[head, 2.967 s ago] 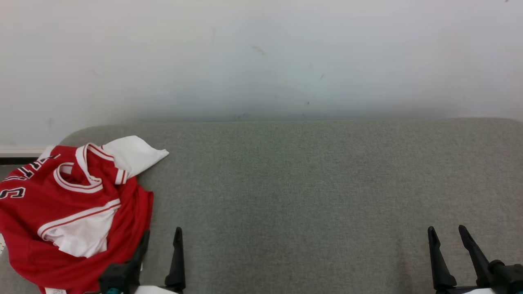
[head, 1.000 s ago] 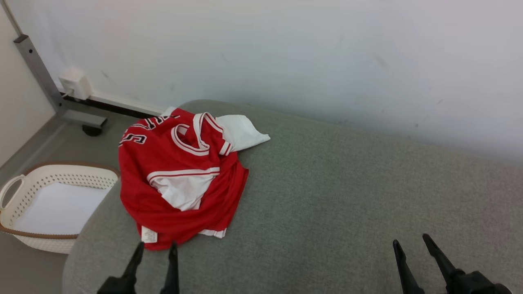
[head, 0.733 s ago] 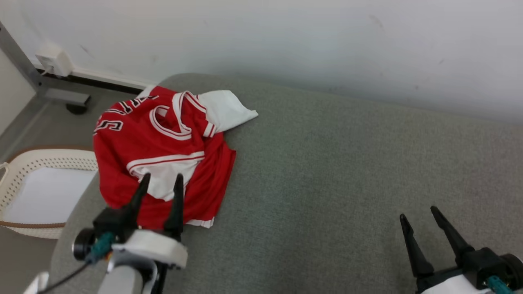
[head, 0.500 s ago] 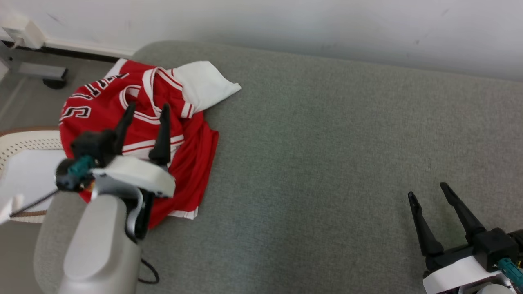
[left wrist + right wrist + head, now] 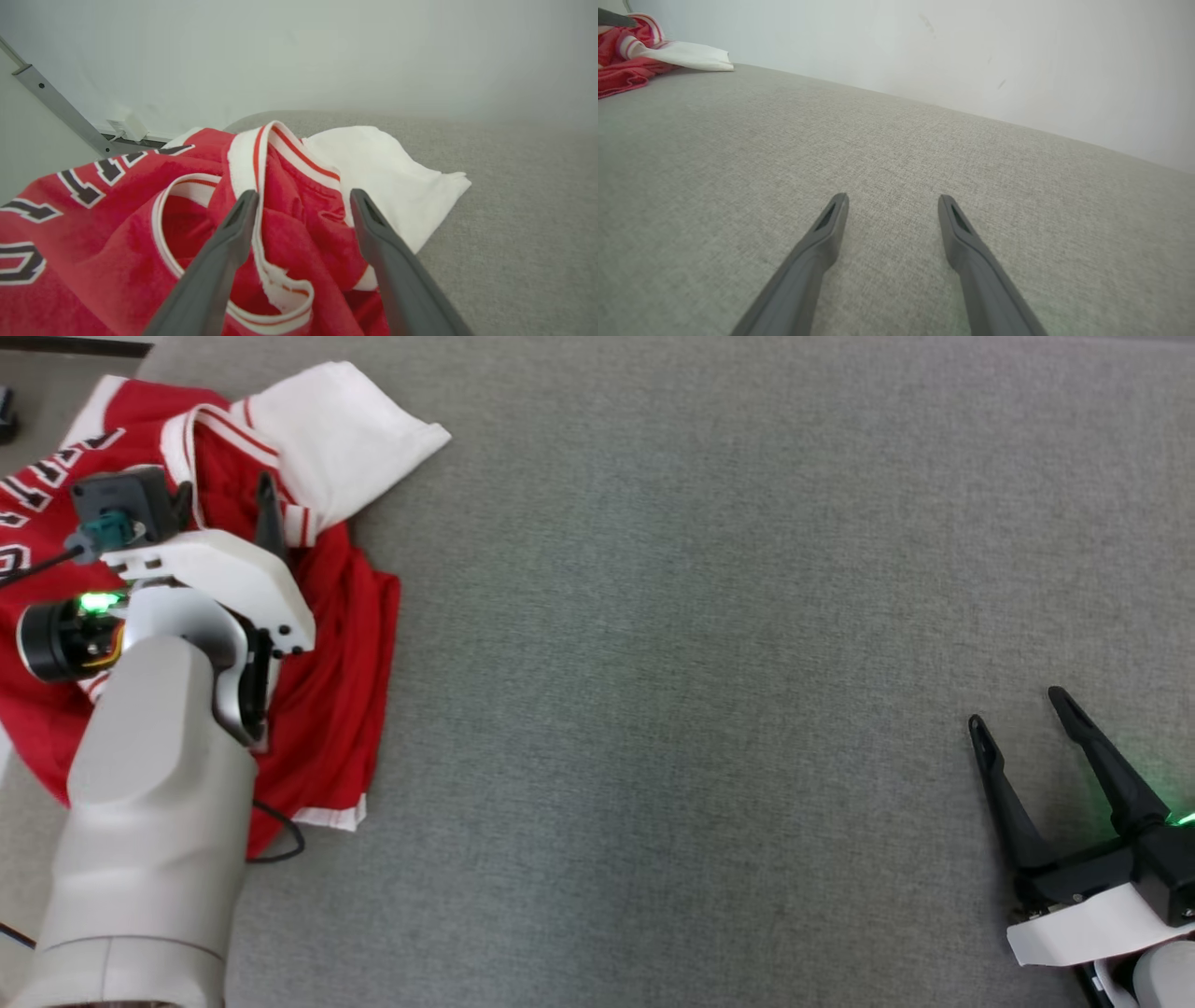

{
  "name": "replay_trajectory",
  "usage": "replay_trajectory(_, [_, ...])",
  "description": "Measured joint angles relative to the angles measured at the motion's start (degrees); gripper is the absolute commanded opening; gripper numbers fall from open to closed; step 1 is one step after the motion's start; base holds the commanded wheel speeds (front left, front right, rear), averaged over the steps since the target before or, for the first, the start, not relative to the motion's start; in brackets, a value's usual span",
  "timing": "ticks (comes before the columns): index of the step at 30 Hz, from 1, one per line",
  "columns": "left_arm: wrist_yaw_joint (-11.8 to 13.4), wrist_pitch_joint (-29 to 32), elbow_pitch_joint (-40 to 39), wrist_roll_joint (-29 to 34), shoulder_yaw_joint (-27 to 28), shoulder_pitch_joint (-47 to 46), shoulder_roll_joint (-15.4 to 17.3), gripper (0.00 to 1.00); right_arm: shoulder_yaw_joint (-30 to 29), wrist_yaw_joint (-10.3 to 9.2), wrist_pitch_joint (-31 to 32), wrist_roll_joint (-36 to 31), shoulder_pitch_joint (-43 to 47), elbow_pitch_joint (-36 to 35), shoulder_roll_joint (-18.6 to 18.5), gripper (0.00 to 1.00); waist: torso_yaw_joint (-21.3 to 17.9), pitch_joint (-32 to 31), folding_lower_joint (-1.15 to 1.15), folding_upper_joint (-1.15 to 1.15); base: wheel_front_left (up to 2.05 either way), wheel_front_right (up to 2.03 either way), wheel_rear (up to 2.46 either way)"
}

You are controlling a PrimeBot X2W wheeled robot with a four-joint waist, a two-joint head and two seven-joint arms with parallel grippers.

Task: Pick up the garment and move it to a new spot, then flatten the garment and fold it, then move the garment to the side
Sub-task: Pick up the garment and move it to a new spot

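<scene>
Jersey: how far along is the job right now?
Done: nothing yet; the jersey lies crumpled at the left end of the grey cushion. In hand: the left gripper, open, straddles the collar fold, not closed on it. The right gripper hangs open over bare cushion. Left: grasp, move, flatten, fold, set aside.

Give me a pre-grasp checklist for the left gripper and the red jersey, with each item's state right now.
1. Left gripper open: ok, jaws wide apart.
2. Aimed at the garment: ok, fingers straddle a bunched red fold beside the striped trim.
3. Fingers touching cloth: cannot tell.
4. Garment held: not ok, nothing gripped.
5. Right gripper open, away from the garment: ok, over bare grey cushion.
</scene>
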Motion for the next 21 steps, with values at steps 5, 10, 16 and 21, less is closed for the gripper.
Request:
replay_trajectory(5, [0.18, 0.66, 7.12, -0.51, 0.31, -1.44, 0.83, 1.00, 0.27, 0.00, -0.19, 0.00, -0.13, -0.70, -0.15, 1.00, -1.33, 0.83, 0.00, 0.00, 0.00, 0.00, 0.00])
replay_trajectory(10, [0.65, 0.47, 11.68, -1.35, 0.94, -3.25, 1.14, 1.00, 0.53, 0.00, -0.18, 0.02, -0.20, -1.19, -0.32, 1.00, -2.02, 1.31, -0.01, 0.00, 0.00, 0.00, 0.00])
replay_trajectory(16, [-0.74, 1.05, 16.68, -3.52, 1.62, -3.44, 1.07, 0.00, 0.34, -0.01, 0.11, 0.26, 0.14, -0.55, -0.48, 1.00, -2.28, 0.39, 0.00, 0.00, 0.00, 0.00, 0.00])
replay_trajectory(21, [-2.44, -1.99, 17.85, -5.83, 3.24, -3.35, 1.47, 0.00, 0.46, -0.02, 0.19, 0.51, 1.12, 0.83, 0.11, 1.00, -2.29, -1.75, 0.00, 0.00, 0.00, 0.00, 0.00])
